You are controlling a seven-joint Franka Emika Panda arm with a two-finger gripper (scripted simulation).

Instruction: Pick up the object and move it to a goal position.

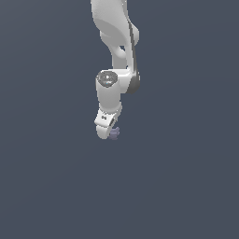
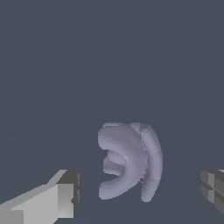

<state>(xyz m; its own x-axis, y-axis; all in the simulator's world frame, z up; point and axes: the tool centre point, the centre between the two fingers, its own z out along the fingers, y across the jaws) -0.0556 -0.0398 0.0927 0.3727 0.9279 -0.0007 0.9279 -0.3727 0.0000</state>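
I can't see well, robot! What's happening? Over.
Pincer open, fingers either side of the lavender piece, not touching. Piece not gripped. Nothing in the way.

A plain dark slate-grey surface point(image 1: 186, 186) carries the lavender-grey object point(image 1: 114, 133).

White arm hangs downward, claw point(image 1: 111, 132) fingers spread apart.

one object point(image 2: 129, 161), one hand point(image 2: 142, 192)
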